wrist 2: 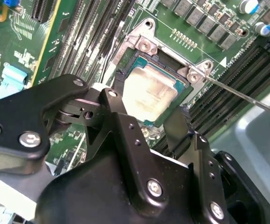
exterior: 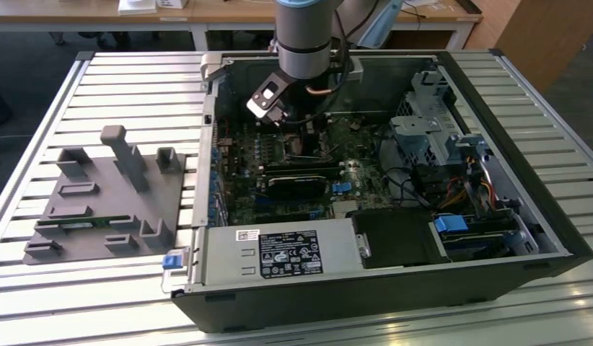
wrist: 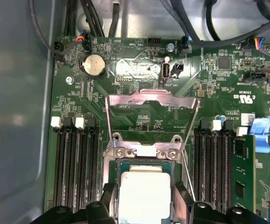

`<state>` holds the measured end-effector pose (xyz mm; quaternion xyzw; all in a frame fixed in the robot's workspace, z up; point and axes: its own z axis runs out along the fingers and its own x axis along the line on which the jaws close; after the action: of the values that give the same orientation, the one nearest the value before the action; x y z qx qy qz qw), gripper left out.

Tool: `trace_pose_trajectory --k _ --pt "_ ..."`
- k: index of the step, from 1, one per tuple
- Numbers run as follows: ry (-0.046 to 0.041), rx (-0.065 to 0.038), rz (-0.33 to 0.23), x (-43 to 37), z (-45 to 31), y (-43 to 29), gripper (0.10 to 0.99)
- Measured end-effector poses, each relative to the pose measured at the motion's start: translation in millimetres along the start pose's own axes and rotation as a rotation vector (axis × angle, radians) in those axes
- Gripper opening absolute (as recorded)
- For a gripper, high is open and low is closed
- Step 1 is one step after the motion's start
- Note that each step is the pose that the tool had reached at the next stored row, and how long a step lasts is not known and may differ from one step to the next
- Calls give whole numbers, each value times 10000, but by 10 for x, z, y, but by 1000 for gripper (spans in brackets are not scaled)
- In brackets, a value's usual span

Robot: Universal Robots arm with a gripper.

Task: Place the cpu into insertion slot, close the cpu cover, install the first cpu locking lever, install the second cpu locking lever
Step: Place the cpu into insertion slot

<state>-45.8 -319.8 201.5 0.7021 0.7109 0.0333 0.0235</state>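
Observation:
The cpu (wrist: 143, 198), a pale silver square chip, lies in the insertion slot (wrist 2: 146, 45) on the green board; it is also clear in the second wrist view (wrist 2: 151, 95). My gripper (wrist: 144, 205) reaches down into the computer case (exterior: 299, 130). Its two black fingers (wrist 2: 118, 100) stand at opposite sides of the chip, open around it. The cpu cover (wrist: 148, 98), a silvery frame with a square window, stands swung up behind the slot. A thin metal locking lever (wrist 2: 246, 95) sticks out free beside the slot.
Black memory slots (wrist: 72, 163) flank the socket, with a green memory stick (wrist: 242, 172) and a blue clip (wrist: 261, 135) on one side. A coin battery (wrist: 93, 65) and cables lie beyond the cover. A grey parts fixture (exterior: 104, 194) sits on the slatted table at the exterior view's left.

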Motion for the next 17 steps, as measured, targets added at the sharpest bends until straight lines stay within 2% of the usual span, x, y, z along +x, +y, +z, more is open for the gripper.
trace_pose_trajectory --k 2,3,4,6,7,8,9,12,14,15,17 --pt "0 14 0 0 -23 2 596" --pt "-1 17 0 -1 -26 3 537" --pt "2 17 -1 -5 -26 3 537" --pt "-1 22 0 -11 -30 2 416" --pt "-2 27 1 -12 -35 3 416" --pt "-1 36 0 -12 -40 5 357" --pt "2 52 -1 -11 -44 9 357" --pt "3 108 1 -12 -48 20 184" --pt "1 139 2 -12 -50 28 184" --pt "0 155 2 -12 -52 32 125" --pt "2 173 1 -12 -56 35 106"
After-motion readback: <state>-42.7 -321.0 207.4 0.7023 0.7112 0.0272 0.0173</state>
